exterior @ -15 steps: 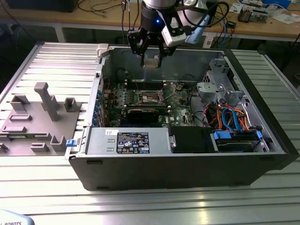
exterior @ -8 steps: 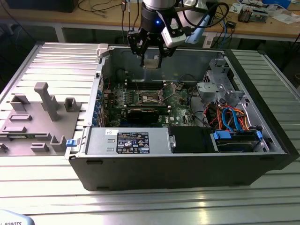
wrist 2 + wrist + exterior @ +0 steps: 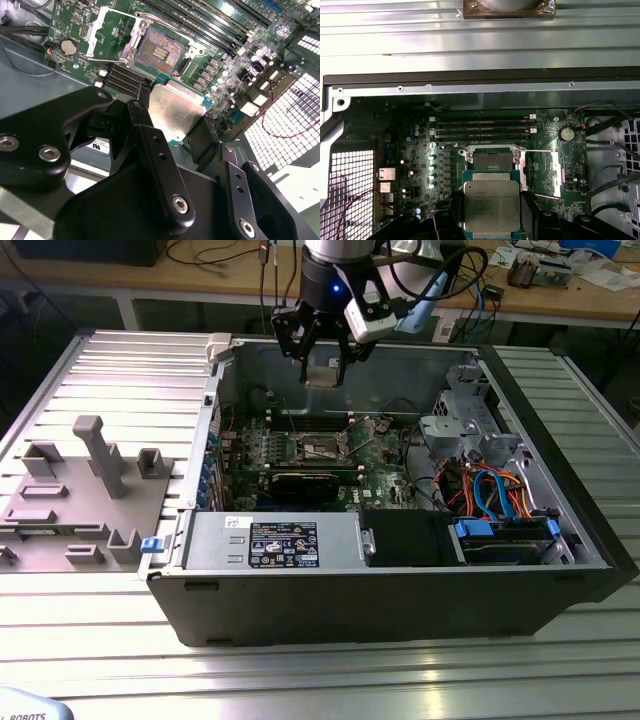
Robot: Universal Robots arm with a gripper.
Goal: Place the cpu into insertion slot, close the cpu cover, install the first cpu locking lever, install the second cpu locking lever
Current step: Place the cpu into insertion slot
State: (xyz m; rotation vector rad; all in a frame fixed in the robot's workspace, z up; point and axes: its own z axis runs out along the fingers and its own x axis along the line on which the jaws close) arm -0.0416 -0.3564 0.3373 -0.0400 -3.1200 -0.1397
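the cpu (image 3: pixel 491 202), clamped by its edges in the gripper (image 3: pixel 323 366), held in the air over the green board, clear of the bare insertion slot (image 3: pixel 492 160), the cpu cover (image 3: pixel 93 37) swung open beside the slot, all inside the open computer case (image 3: pixel 400 600)

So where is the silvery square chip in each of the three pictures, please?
Exterior view: the chip is upper middle, clamped in the gripper above the motherboard.
Second wrist view: the chip is in the gripper, the socket beyond it.
First wrist view: the chip is in the gripper, the socket just beyond it.
Shared landmark: the empty square socket.
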